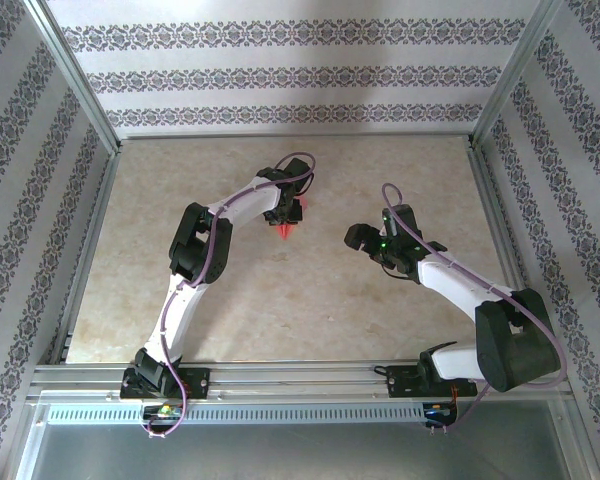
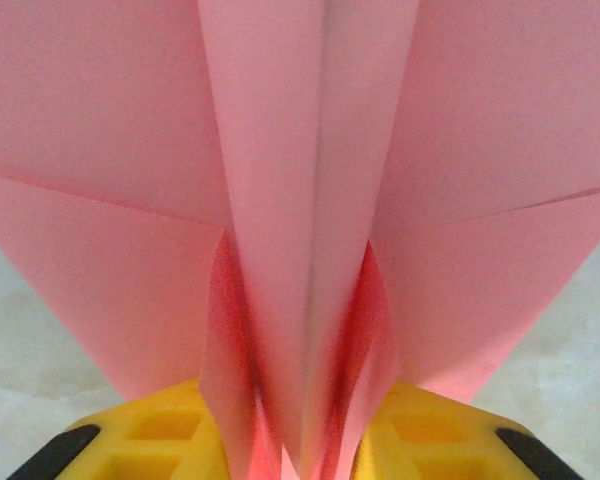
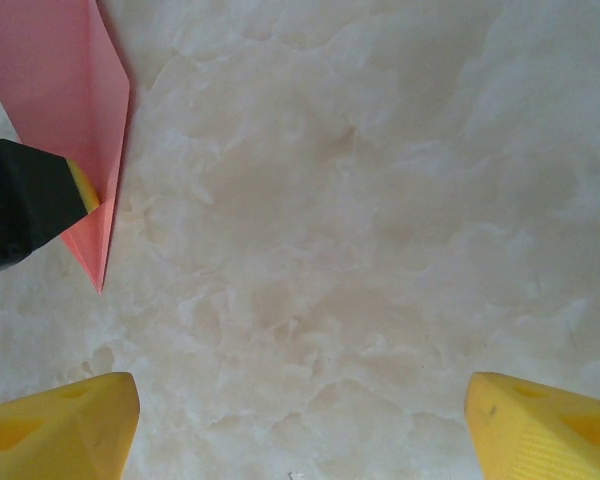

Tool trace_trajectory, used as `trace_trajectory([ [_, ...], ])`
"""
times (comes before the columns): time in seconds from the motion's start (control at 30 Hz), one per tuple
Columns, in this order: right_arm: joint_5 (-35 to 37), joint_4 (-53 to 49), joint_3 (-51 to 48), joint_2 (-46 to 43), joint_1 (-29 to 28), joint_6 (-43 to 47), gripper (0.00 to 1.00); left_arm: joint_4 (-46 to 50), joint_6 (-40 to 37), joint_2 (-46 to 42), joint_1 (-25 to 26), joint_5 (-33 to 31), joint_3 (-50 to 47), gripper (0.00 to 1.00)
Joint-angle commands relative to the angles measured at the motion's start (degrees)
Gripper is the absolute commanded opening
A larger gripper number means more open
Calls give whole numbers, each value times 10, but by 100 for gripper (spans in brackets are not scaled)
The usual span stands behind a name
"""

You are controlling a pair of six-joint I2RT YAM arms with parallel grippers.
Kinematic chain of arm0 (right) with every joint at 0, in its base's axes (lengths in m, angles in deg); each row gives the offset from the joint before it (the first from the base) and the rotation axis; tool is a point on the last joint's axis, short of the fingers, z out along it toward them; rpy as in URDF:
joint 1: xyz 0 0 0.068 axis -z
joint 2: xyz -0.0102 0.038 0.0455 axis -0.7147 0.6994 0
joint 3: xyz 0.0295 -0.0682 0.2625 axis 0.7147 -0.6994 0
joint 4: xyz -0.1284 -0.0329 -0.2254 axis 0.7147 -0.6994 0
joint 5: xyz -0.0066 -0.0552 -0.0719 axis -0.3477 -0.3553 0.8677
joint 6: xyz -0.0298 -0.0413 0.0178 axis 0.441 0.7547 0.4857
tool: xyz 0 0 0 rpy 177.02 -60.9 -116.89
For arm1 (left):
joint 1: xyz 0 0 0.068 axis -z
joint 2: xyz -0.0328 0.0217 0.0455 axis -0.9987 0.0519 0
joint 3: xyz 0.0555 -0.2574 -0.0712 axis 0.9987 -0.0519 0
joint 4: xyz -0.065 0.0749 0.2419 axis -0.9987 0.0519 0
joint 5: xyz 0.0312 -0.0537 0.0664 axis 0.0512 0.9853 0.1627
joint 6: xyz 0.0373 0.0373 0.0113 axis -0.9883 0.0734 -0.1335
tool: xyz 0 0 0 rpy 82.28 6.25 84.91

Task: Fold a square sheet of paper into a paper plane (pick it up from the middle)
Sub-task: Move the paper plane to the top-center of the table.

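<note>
Clearly the folding is done, as far as I can judge: the paper plane [image 1: 287,228] is a pink dart near the middle of the surface [image 1: 300,310], nose pointing toward the arm bases, at the left gripper [image 1: 280,215]. In the left wrist view the plane [image 2: 310,200] stands with its centre ridge running down between the yellow fingers [image 2: 150,440], wings flaring to either side. The fingers flank the ridge with a gap between them that the folded layers fill; whether they pinch it or merely bracket it, I cannot tell. In the right wrist view a dark finger with a yellow tip touches the plane's [image 3: 70,110] edge. Its nose is close over the marbled surface [image 3: 360,220], though contact is unclear.

The right gripper [image 1: 365,237] hovers well apart to the right, its fingers [image 3: 60,430] spread wide over bare surface and holding nothing.

The likely risks:
- If the grip is loose, the thin ridge may slip and the plane tip onto a wing.
- Springy folds could splay open once unsupported.
- Paper may cling to a finger and get dragged or creased as the arm lifts away.
</note>
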Motion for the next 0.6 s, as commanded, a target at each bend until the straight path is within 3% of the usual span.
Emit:
trace_trajectory([
  [0.0,-8,6,-8,-3,4,-1,85,39,5,24,-6,-9,10,31],
  [0.23,-10,8,-7,2,4,-2,85,41,4,32,-6,-3,12,26],
  [0.57,-10,7,-2,3,4,-3,85,55,6,-7,-6,-14,38,30],
])
